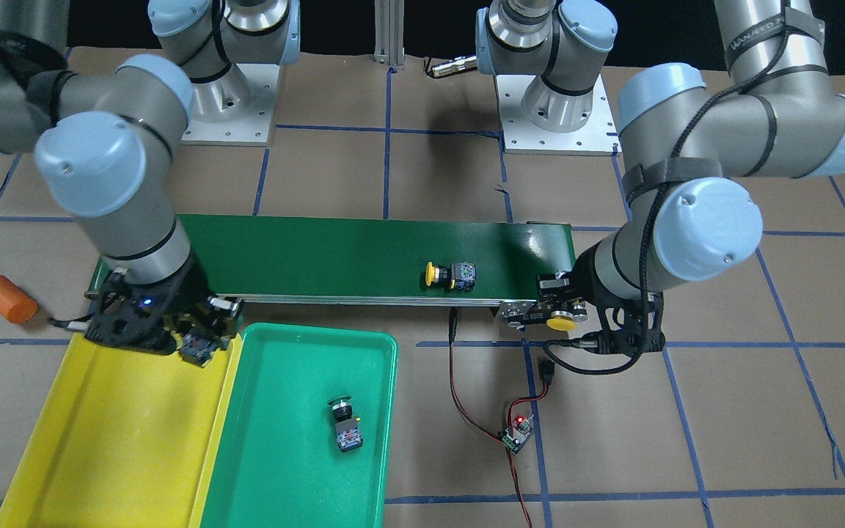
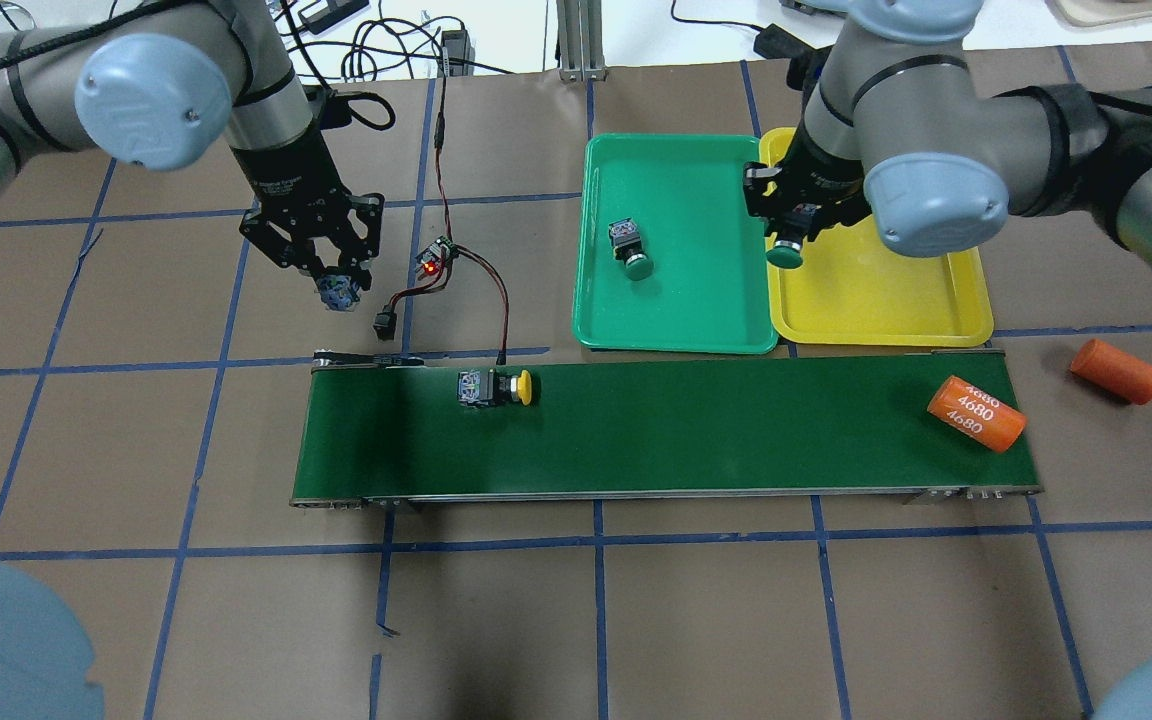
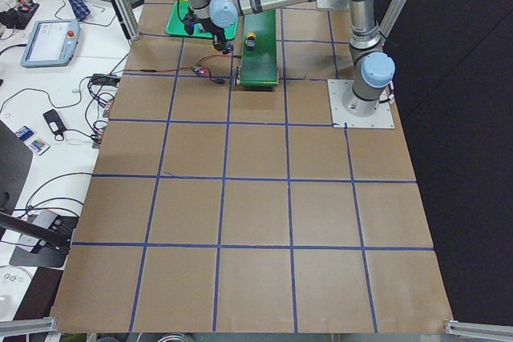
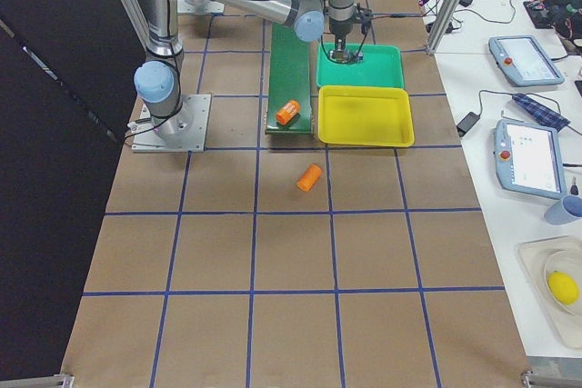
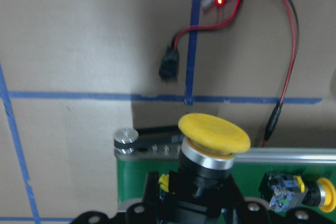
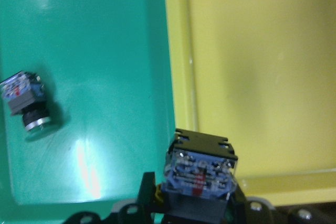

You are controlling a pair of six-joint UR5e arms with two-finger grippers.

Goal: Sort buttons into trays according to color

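My left gripper (image 2: 336, 285) is shut on a yellow-capped button (image 5: 214, 134), held above the table off the conveyor's left end. My right gripper (image 2: 786, 238) is shut on a green-capped button (image 2: 786, 256). It hangs over the seam between the teal-green tray (image 2: 686, 310) and the yellow tray (image 2: 886, 300). The right wrist view shows that button's body (image 6: 199, 174). A second green button (image 2: 631, 248) lies on its side in the teal-green tray. A second yellow button (image 2: 496, 388) lies on its side on the belt.
The dark green conveyor belt (image 2: 686, 430) runs across the table, with an orange cylinder (image 2: 976, 412) at its right end. Another orange cylinder (image 2: 1116, 371) lies on the table. A small circuit board (image 2: 433, 260) with red and black wires sits near my left gripper.
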